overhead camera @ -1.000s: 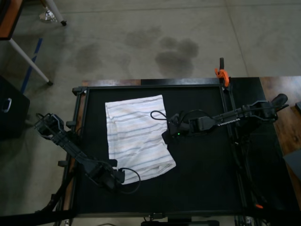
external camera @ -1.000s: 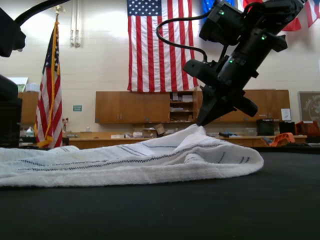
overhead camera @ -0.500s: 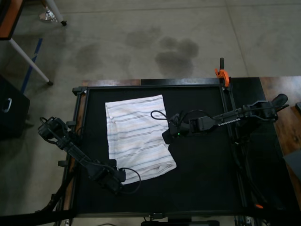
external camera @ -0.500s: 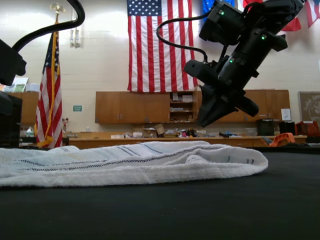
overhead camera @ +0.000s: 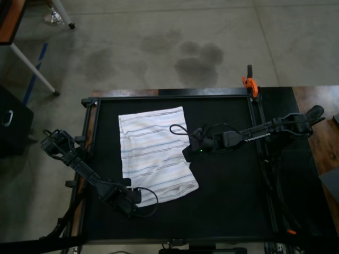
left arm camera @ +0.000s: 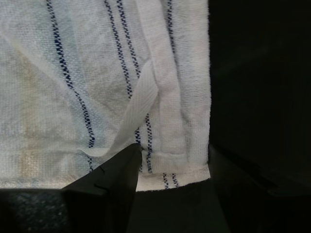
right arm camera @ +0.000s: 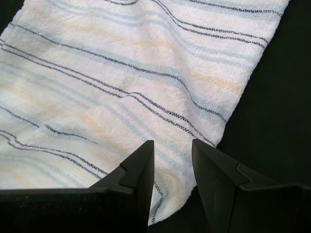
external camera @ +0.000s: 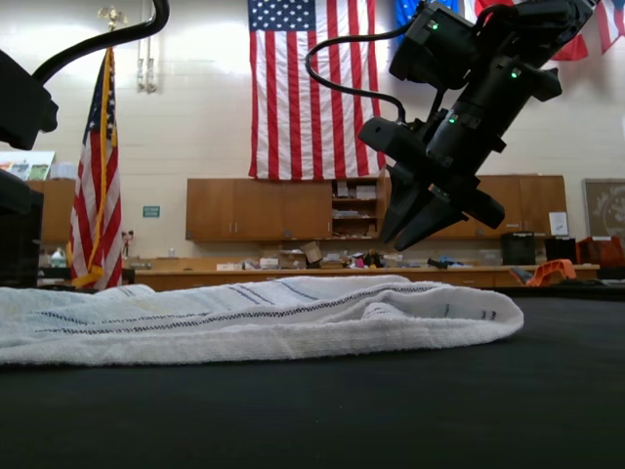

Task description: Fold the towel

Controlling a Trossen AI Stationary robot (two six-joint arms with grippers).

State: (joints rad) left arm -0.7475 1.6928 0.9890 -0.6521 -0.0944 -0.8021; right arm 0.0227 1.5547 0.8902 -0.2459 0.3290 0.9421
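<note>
Towel [overhead camera: 154, 153], white with thin blue-grey stripes, lies folded on the black surface [overhead camera: 228, 190], toward the top view's left half. At its near left corner sits the left pincer [overhead camera: 132, 197], low, its fingers [left arm camera: 119, 177] spread apart on either side of the towel's hem, gripping nothing. At the towel's right edge hangs the right pincer [external camera: 410, 227], raised clear of the cloth, its fingers parted and empty.
</note>
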